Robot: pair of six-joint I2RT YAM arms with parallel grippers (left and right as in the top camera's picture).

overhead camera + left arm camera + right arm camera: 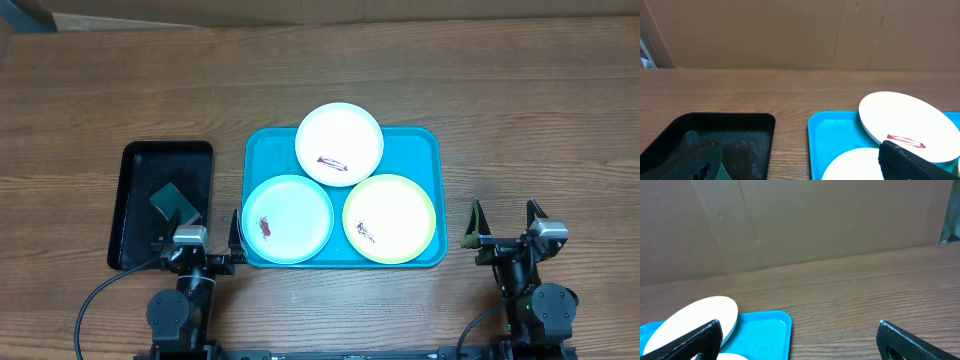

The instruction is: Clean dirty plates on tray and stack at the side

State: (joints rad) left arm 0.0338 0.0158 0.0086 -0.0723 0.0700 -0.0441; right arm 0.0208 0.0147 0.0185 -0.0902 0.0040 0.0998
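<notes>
The turquoise tray (420, 145) lies mid-table and holds three plates. The white plate (340, 135) sits at the back, partly over the tray's far rim, with a red-brown smear. The light blue plate (295, 220) is front left with a smear. The yellow-green plate (395, 210) is front right with a small smear. My left gripper (201, 235) is open and empty at the tray's front left corner. My right gripper (505, 220) is open and empty to the right of the tray. The left wrist view shows the white plate (905, 120) and the tray (832, 130); the right wrist view shows the tray's corner (770, 327).
A smaller black tray (135, 200) lies left of the turquoise tray and holds a dark green sponge (172, 202). Brown cardboard stands behind the table's far edge. Bare wood lies to the right of the tray.
</notes>
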